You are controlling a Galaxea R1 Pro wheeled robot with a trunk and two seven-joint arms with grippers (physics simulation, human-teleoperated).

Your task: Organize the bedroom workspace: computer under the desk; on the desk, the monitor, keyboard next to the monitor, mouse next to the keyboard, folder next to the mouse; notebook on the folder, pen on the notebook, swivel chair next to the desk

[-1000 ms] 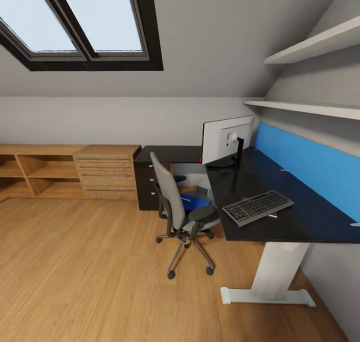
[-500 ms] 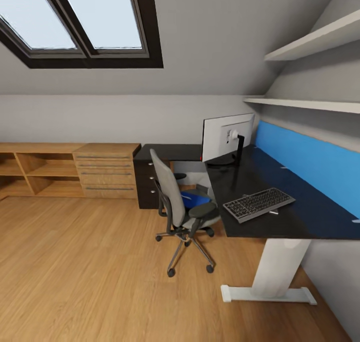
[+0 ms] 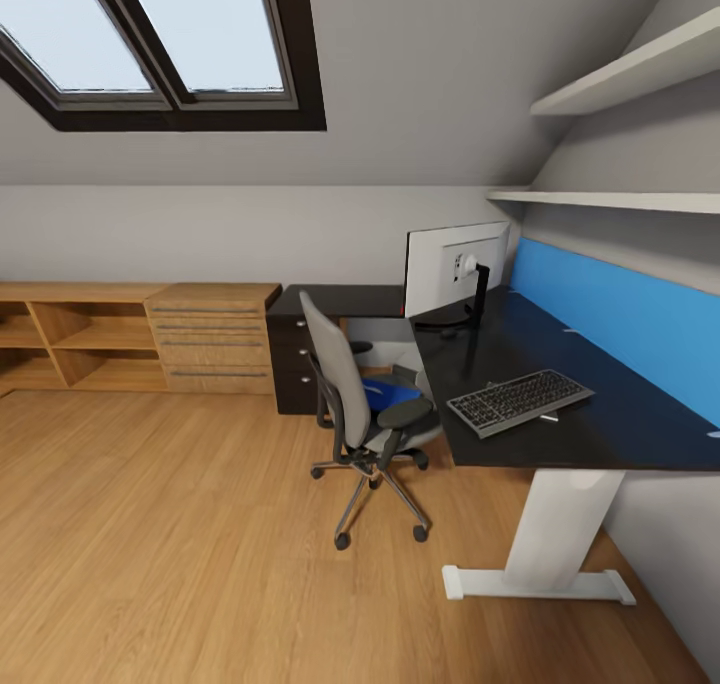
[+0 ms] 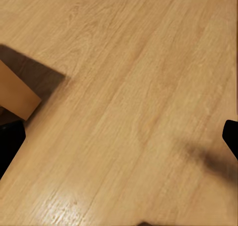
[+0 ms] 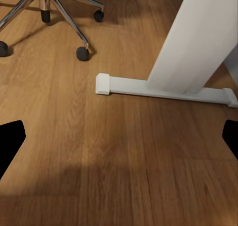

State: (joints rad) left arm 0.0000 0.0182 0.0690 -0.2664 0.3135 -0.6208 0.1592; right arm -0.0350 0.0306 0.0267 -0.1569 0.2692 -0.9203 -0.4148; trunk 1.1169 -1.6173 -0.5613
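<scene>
The desk (image 3: 600,414) is seen at the 3 o'clock side of the head view, with the monitor (image 3: 455,269) standing on its far end and the keyboard (image 3: 520,401) lying nearer, well apart from the monitor and angled across the black top. A thin white stick, taken to be the pen (image 3: 549,418), lies just beside the keyboard's near edge. The swivel chair (image 3: 365,414) is parked close against the desk edge at about 6 o'clock of the monitor, and a blue object, judged to be the folder (image 3: 390,396), rests on its seat. A pale grey shape under the desk behind the chair may be the computer, but it is too hidden to be named with confidence. The mouse and notebook cannot be made out.

In the left wrist view the left gripper (image 4: 119,141) is shown spread wide over bare wooden floor (image 4: 129,87), nothing held. In the right wrist view the right gripper (image 5: 119,141) is likewise spread and empty, aimed at the floor near the white desk leg (image 5: 198,42) and the chair's castors (image 5: 82,53).

The approach to the workspace is judged to be the step in hand; no object has yet been grasped. The next move probably calls for the base to be brought nearer the chair, so that the folder can be reached, lifted from the seat and set on the desk.
</scene>
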